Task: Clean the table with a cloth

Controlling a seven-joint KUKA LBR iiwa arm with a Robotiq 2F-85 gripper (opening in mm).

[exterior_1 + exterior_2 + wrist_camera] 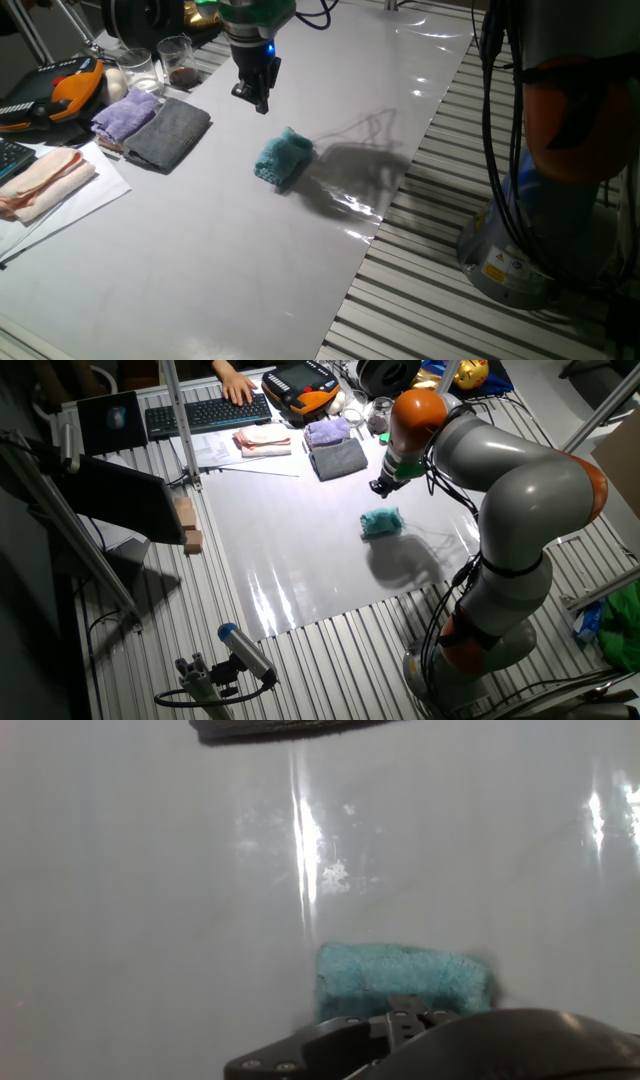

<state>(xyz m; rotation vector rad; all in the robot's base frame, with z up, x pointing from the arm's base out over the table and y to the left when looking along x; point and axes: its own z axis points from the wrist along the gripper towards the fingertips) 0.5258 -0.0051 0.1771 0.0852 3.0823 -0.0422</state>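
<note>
The teal cloth [283,158] lies bunched on the glossy pale table [200,250], apart from the gripper. The other fixed view shows the cloth [381,522] near the table's right side, and in the hand view the cloth [403,980] sits low in the frame, just above the hand's dark body. My gripper [254,95] hangs above the table, up and to the left of the cloth, with nothing in it. The gripper [382,485] shows dark against the table, and the fingers' spacing is too dark to read.
A dark grey folded cloth [168,134] and a lilac cloth [126,113] lie at the table's back left, with glasses [179,60] behind them. Pink cloths on paper [45,180] sit at the left edge. The slatted bench and robot base [520,250] stand to the right.
</note>
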